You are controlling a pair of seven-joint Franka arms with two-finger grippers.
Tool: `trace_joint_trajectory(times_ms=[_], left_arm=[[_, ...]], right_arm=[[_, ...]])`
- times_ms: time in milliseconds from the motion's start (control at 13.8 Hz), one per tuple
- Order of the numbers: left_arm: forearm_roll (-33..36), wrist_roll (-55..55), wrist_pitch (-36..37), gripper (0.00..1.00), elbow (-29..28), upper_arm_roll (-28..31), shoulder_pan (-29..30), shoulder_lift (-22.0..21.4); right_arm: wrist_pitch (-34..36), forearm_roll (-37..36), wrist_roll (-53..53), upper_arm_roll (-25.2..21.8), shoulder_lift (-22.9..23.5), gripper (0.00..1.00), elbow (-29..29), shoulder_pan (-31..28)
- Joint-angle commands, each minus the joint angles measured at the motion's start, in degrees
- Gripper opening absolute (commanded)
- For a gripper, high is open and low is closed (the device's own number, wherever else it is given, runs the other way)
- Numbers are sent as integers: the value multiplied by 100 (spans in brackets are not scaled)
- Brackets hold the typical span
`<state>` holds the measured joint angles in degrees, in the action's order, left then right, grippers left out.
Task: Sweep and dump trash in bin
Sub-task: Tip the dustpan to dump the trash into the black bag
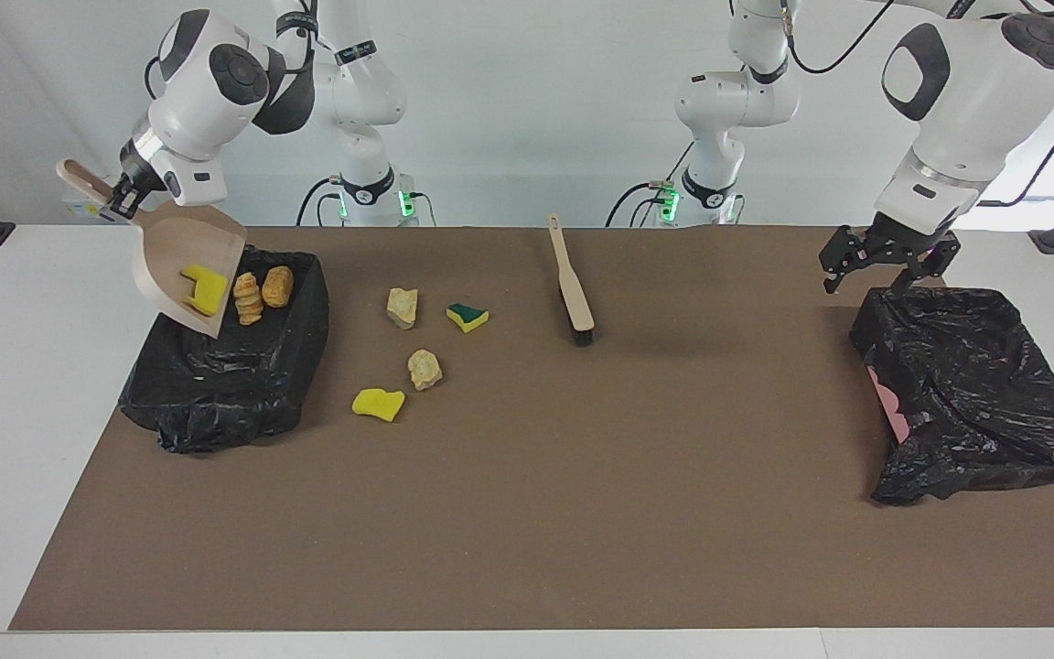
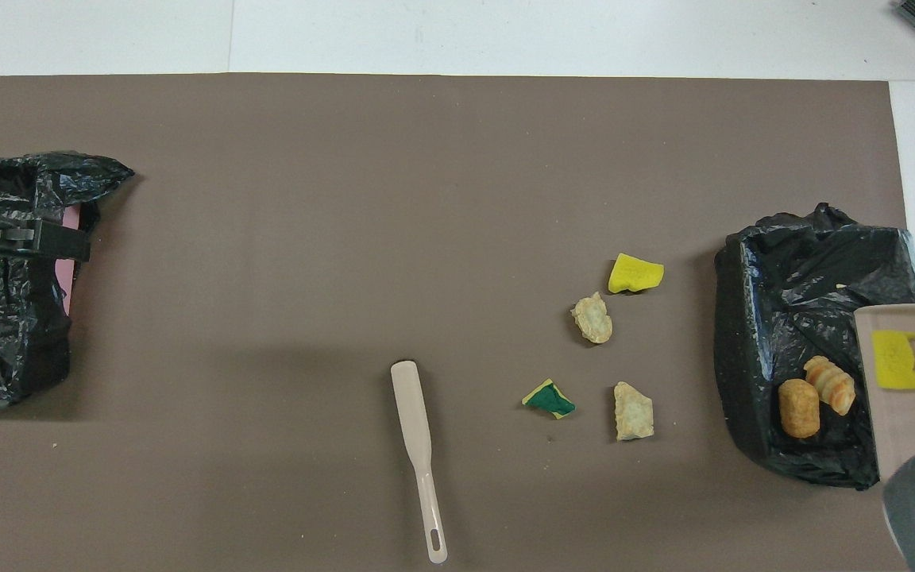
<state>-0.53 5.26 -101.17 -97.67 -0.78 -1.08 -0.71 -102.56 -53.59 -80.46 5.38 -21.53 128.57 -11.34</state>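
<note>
The right gripper [image 1: 121, 203] is clamped on the handle of the beige dustpan [image 1: 187, 267], tipped steeply over the black-lined bin [image 1: 225, 375] at the right arm's end of the table. Two brown bread lumps [image 1: 262, 291] are at the bin's mouth, but a yellow sponge piece [image 1: 201, 286] clings inside the pan; if the tilt eases too soon, it may never drop. Four scraps [image 1: 415, 346] lie on the mat beside the bin, the brush [image 1: 571, 284] untouched. The left gripper [image 1: 887, 265] waits, fingers wide, over a second bagged bin [image 1: 975, 394].
</note>
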Motion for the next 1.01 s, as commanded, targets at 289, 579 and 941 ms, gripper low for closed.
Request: trace_joint_trajectory(times_ms=[289, 579, 941], left_arm=[[79, 1, 387, 100, 126, -88, -15, -52], [71, 1, 615, 100, 424, -124, -15, -43], [62, -16, 721, 100, 354, -159, -24, -175]], right_arm=[[421, -618, 231, 165, -264, 0, 1, 0], [482, -854, 312, 279, -449, 0, 291, 236], [877, -1521, 1091, 341, -378, 0, 825, 1027]])
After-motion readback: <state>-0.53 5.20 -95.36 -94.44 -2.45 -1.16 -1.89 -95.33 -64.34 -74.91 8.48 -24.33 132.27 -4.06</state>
